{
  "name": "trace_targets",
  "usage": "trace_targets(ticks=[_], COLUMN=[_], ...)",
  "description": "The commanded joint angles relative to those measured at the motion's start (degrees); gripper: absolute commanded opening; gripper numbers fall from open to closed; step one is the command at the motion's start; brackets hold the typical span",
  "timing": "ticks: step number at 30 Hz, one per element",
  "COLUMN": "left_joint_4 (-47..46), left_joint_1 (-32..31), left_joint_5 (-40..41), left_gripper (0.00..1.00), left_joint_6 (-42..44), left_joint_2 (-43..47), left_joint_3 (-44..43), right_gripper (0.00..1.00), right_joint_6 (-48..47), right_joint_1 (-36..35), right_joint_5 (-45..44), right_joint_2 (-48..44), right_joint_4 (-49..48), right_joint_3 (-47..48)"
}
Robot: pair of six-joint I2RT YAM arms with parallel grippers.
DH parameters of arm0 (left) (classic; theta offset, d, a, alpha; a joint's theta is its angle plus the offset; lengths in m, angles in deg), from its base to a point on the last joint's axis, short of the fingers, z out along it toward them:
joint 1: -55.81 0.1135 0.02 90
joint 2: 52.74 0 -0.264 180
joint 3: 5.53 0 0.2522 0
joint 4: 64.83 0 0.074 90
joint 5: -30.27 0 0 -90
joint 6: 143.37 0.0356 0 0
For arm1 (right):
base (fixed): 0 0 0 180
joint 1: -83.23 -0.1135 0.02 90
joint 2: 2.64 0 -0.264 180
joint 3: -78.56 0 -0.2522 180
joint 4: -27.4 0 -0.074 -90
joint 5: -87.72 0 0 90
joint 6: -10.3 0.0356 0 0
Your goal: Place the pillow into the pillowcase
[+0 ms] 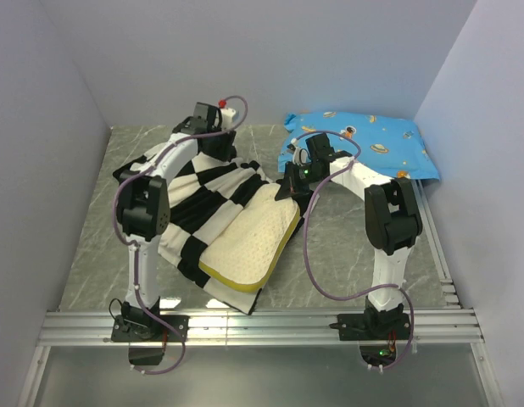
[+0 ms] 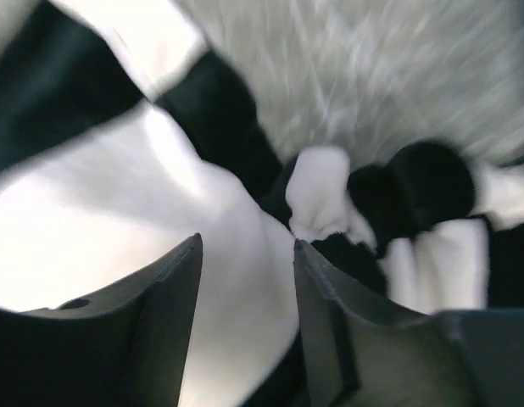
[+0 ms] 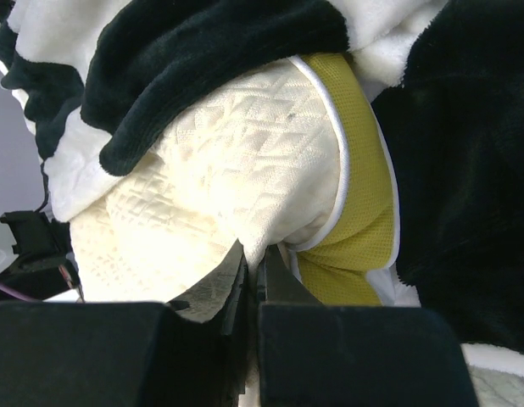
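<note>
- Room: plain pale walls (image 1: 330,51) box in three sides; an aluminium rail (image 1: 262,326) runs along the near edge under both arm bases.
- Table (image 1: 347,246): grey, marble-look, flat, matte.
- Pillowcase (image 1: 211,182): big black-and-white checker squares, thick plush, rumpled and bunched, lying left of centre. Its left part is hidden under the left arm (image 1: 143,212).
- Pillow (image 1: 249,242): cream, quilted dotted cover, rounded rectangle, yellow mesh side band with white piping. It lies on the pillowcase at centre, near end bare. The right wrist view shows the plush draped over its far end; can't tell if that end is inside the opening.
- Blue cartoon-print pillow (image 1: 372,140): far right by the wall, partly behind the right arm (image 1: 389,216).
- Left gripper (image 2: 248,246): dark fingers apart, clear gap, nothing between them, hanging over a white square of the case. View is blurred; contact with the fabric is unclear.
- Right gripper (image 3: 253,259): fingers closed together, tips against the pillow's cream cover just beside the yellow band. Can't tell if a fold is pinched.
</note>
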Motion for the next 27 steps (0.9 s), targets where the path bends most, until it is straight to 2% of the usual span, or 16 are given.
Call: trace_targets(ticks=[1, 2, 4, 6, 9, 11, 14, 15, 17, 18, 21, 22, 24, 25, 27], left_joint_4=[6.3, 7.3, 8.4, 4.7, 0.6, -1.8, -2.9, -2.2, -0.1, 1.3, 4.2, 5.6, 11.4, 14.3, 20.3], left_joint_1=[-1.4, -1.4, -1.7, -2.9, -7.3, -11.5, -15.7, -16.1, -15.2, -13.9, -4.2, 2.6, 9.7, 15.7, 21.7], left_joint_5=[3.2, 2.0, -3.1, -6.1, -11.6, -16.0, -20.7, -21.1, -20.4, -20.9, -20.4, -20.4, -20.0, -17.7, -16.4], left_gripper=[0.48, 0.45, 0.30, 0.13, 0.09, 0.10, 0.21, 0.31, 0.43, 0.49, 0.58, 0.58, 0.57, 0.57, 0.57], left_joint_6=[2.3, 2.0, 0.4, -0.5, -2.8, -5.4, -8.9, -9.1, -11.2, -11.3, -14.0, -14.8, -13.6, -10.8, -8.0], left_joint_2=[-4.8, -5.4, -5.2, -1.5, 5.2, 7.6, 10.8, 11.5, 12.6, 14.0, 20.5, 22.3, 27.3, 28.4, 31.1], left_joint_3=[-1.4, -1.8, -0.9, 3.3, 8.0, 8.4, 8.4, 8.0, 7.8, 7.7, 12.1, 13.8, 18.7, 19.8, 22.8], right_gripper=[0.00, 0.00, 0.00, 0.00, 0.00, 0.00, 0.00, 0.00, 0.00, 0.00, 0.00, 0.01, 0.01, 0.00, 0.00], right_joint_6=[-0.2, -0.1, 0.4, 0.8, 1.9, 2.5, 2.7, 2.6, 2.0, 1.8, -0.2, -0.7, -1.5, -1.8, -2.9], right_joint_1=[-0.1, -0.1, -0.1, -0.3, -0.4, -0.6, -0.6, -0.7, -0.7, -0.7, -0.7, -0.7, -0.7, -0.8, -1.5], right_joint_5=[0.2, 0.2, 0.1, 0.1, 0.2, -0.1, -0.1, -0.2, 0.0, 0.3, 0.5, 0.3, -0.8, -1.4, -1.7], right_joint_2=[-0.8, -0.5, 0.0, 0.3, 1.1, 1.8, 2.7, 3.0, 2.6, 2.4, 0.3, -1.9, -4.7, -7.3, -9.9], right_joint_4=[-3.0, -2.9, -3.0, -3.2, -3.7, -4.0, -3.6, -3.2, -2.7, -2.1, 1.0, 1.6, 1.7, 1.9, 3.2], right_joint_3=[2.2, 2.4, 3.2, 3.9, 5.2, 5.5, 7.3, 7.6, 8.2, 8.3, 7.8, 7.1, 4.7, 1.8, -3.4])
